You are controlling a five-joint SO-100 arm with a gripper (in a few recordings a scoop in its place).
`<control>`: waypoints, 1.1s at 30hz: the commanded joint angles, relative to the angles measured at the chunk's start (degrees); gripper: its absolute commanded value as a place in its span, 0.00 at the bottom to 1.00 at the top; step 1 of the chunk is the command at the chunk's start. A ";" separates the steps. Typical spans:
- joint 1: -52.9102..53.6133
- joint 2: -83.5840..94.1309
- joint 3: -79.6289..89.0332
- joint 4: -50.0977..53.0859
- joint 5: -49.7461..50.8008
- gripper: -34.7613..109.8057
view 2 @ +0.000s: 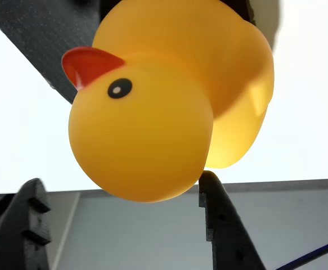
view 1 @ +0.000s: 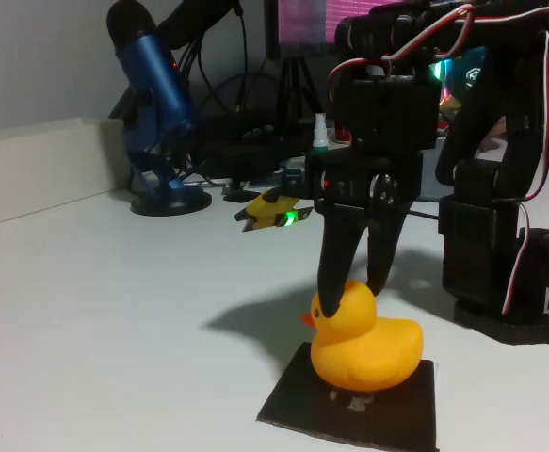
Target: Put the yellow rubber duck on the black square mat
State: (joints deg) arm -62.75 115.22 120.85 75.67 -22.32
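Note:
The yellow rubber duck (view 1: 366, 344) sits upright on the black square mat (view 1: 396, 414) at the front of the white table, beak to the left in the fixed view. My black gripper (view 1: 353, 299) comes straight down over its head, one finger on each side. In the wrist view the duck's head (view 2: 141, 135) is very close, with the mat (view 2: 34, 34) dark behind it. There the right finger (view 2: 220, 225) touches the head and the left finger (view 2: 23, 230) stands apart from it. The gripper (view 2: 118, 180) is open.
A blue microphone on a round stand (view 1: 156, 113) is at the back left. A yellow part with a green light (view 1: 269, 212) lies behind the gripper. The arm's black base (view 1: 500, 273) stands at the right. Cables and dark gear line the back edge.

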 commanded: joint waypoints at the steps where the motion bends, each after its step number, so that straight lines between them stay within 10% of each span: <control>1: -0.70 1.85 0.79 -0.09 -0.09 0.46; 33: 1.23 31.03 -0.09 7.56 -0.26 0.46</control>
State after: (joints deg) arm -62.31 142.56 120.85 82.44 -22.32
